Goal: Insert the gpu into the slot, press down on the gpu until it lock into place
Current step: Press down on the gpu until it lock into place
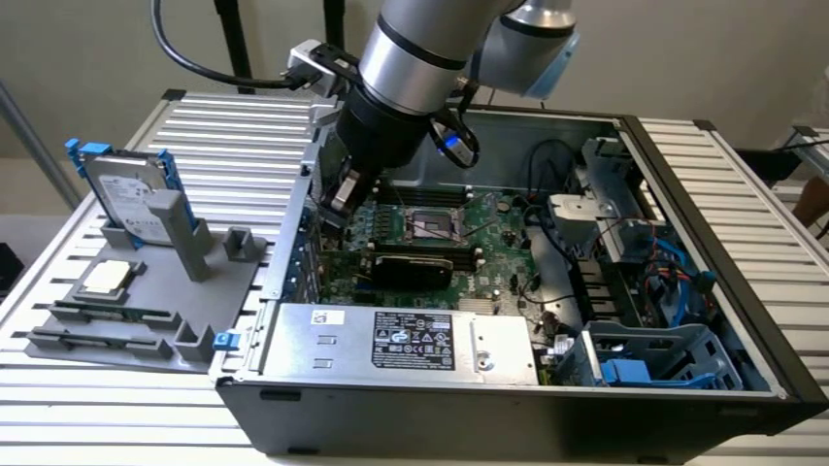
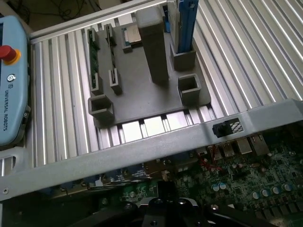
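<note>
The gripper (image 1: pixel 340 206) at the end of the silver-and-black robot arm (image 1: pixel 412 60) has its jaws drawn fully together with nothing seen between them, and it hangs low inside the open black computer case (image 1: pixel 518 403), close to that case's wall on the exterior view's left. Just below it on the green motherboard (image 1: pixel 499 238) lies the gpu (image 1: pixel 412 262), a thin flat black rectangular card, stretched along the board between the square processor socket (image 1: pixel 433 228) and the large silver labelled power-supply box (image 1: pixel 402 342) that runs along the case's near edge. Judged from this lie, the card appears to be already placed at the slot (the blue connector strip itself cannot be made out beneath it), so insertion looks done, while whether it has been pressed home and locked cannot be told. The gripper is in plain view and clear of the card. In the wrist view the gripper's dark body (image 2: pixel 163 208) is cut off, below the grey case rim (image 2: pixel 142 149). Outside the case, on the ribbed aluminium tabletop (image 1: pixel 220 136), stands a grey parts fixture (image 1: pixel 143 291).
</note>
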Robot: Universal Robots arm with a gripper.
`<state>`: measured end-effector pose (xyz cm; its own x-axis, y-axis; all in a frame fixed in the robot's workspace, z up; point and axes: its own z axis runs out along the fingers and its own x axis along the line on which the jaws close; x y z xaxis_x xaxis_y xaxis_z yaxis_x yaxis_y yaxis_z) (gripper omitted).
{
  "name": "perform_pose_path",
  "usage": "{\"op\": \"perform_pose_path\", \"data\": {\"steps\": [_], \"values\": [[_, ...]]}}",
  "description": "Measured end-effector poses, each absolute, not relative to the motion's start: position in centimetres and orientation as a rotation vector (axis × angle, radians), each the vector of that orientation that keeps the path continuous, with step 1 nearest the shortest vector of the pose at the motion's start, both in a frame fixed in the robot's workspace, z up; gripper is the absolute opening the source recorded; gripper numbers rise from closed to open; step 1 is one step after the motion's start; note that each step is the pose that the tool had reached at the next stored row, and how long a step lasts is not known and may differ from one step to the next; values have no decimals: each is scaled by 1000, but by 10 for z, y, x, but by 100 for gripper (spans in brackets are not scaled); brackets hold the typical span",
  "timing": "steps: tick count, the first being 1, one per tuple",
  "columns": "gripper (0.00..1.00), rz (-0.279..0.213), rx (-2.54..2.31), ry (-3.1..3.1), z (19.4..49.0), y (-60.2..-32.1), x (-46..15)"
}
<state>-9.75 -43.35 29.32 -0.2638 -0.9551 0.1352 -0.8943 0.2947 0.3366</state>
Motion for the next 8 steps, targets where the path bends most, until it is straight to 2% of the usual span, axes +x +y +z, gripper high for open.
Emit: {"op": "perform_pose_path", "data": {"steps": [8], "values": [[11,-263,1692,-2261,296,-434,-88]]}}
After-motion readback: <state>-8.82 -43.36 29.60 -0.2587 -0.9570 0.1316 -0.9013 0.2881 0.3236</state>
